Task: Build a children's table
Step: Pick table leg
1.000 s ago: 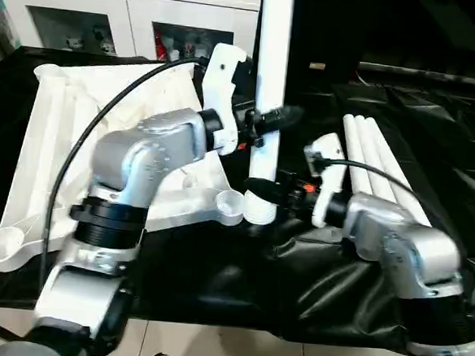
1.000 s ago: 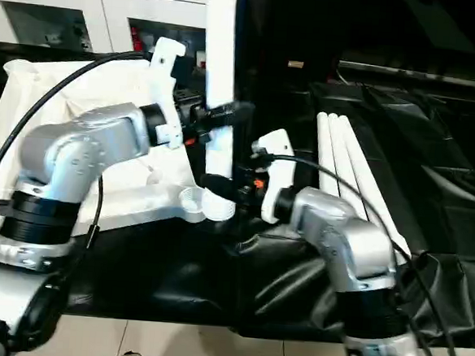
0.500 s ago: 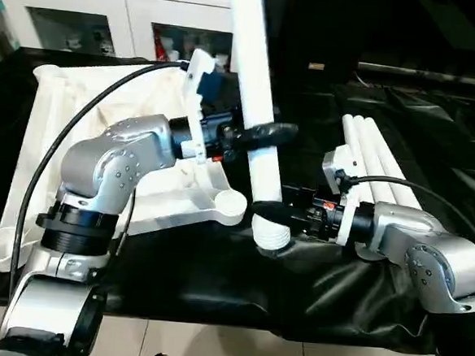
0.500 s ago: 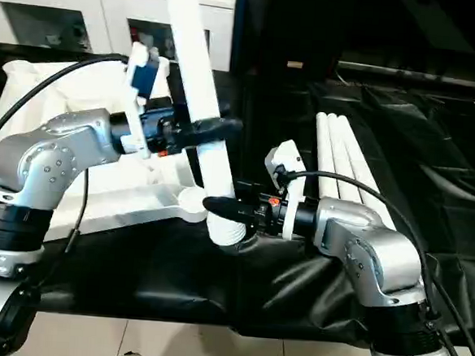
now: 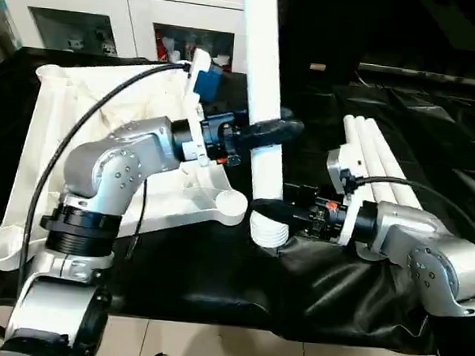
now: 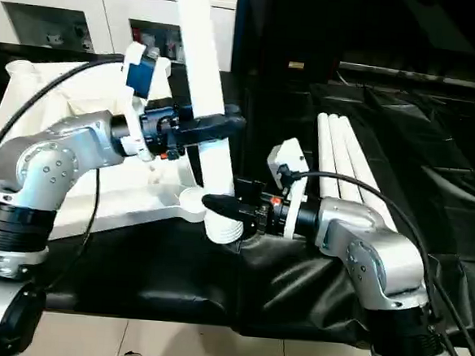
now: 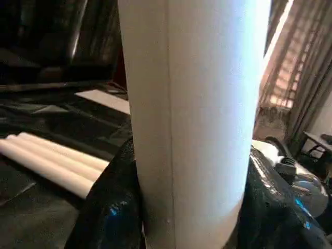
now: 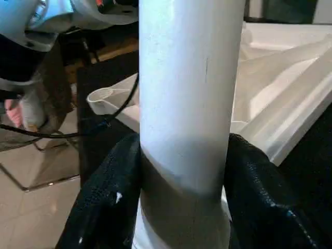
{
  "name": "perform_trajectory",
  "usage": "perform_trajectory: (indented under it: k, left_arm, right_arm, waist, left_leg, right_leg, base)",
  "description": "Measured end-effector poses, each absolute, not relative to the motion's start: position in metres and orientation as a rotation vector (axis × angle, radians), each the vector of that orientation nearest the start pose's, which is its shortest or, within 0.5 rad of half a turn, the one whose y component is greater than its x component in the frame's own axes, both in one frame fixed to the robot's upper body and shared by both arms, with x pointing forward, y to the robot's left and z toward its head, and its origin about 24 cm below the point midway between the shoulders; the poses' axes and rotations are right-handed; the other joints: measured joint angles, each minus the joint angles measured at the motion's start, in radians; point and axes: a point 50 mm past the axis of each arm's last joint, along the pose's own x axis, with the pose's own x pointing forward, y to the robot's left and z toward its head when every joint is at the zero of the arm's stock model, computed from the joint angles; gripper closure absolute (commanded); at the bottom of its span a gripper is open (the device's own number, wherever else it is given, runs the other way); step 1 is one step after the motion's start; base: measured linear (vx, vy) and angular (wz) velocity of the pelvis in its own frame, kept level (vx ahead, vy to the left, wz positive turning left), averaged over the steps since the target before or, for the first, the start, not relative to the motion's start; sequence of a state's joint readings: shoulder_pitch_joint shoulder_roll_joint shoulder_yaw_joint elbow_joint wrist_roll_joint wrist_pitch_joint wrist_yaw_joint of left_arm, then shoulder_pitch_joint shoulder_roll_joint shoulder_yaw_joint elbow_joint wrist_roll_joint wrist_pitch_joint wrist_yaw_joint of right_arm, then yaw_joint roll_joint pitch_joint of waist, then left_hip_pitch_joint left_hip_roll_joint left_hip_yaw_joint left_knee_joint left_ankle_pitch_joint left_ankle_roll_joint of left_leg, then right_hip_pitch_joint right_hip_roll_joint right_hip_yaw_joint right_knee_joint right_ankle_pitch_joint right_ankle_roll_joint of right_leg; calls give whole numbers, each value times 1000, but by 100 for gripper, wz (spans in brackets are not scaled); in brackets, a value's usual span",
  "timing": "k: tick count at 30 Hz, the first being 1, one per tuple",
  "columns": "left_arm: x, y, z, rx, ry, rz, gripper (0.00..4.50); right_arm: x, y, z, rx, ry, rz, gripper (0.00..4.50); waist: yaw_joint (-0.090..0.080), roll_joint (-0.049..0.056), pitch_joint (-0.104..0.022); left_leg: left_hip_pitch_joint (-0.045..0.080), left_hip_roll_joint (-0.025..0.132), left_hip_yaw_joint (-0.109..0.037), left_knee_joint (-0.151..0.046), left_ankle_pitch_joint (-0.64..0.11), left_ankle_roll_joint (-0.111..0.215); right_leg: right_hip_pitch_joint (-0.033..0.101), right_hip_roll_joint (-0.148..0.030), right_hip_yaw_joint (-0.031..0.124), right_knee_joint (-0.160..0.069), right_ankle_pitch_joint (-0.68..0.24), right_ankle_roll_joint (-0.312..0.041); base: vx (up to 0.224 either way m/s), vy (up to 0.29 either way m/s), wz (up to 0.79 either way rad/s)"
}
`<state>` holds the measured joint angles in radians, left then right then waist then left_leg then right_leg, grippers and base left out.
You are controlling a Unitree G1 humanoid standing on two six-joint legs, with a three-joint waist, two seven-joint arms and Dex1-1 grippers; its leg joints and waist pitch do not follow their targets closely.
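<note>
The left claw (image 5: pixel 267 133) is clamped on the upright white leg (image 5: pixel 260 82) partway up its shaft, and that leg serves as the landmark here. To its left lies the ribbed table top (image 5: pixel 85 143), underside up on the black-draped table (image 5: pixel 214 274), its near corner socket (image 5: pixel 230 202) just beside the leg's foot and still unfilled. Low on the leg, the right claw (image 5: pixel 269 210) is clamped around it just above the ridged end, which is held above the black cloth outside the socket. To the leg's right, three spare legs (image 5: pixel 377 167) lie side by side. To seat it well, I would keep the foot raised, carry it left over the socket, hold the shaft plumb with the upper claw, then press straight down without tilting.
</note>
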<state>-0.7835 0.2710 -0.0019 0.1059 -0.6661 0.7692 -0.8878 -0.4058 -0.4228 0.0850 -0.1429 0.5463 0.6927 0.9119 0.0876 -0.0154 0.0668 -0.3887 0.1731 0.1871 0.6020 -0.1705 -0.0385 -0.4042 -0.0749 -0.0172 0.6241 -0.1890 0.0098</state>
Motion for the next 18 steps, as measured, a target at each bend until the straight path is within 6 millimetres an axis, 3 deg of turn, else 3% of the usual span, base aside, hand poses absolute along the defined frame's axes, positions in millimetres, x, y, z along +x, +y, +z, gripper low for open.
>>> perform_trajectory:
  k: [5,18]
  left_arm:
    - [329,80,207,-168,69,-1197,262]
    - [328,77,200,-56,120,-1194,264]
  right_arm:
    - [286,-123,130,86,215,1130,147]
    - [289,-116,127,76,232,1132,145]
  waist:
    - [0,0,0]
    - [-1,-1,0]
  left_leg:
    - [0,0,0,0,0,0]
    - [1,0,0,0,0,0]
  right_leg:
    - [0,0,0,0,0,0]
    - [0,0,0,1,0,0]
  base:
    - [0,0,0]
    - [0,0,0]
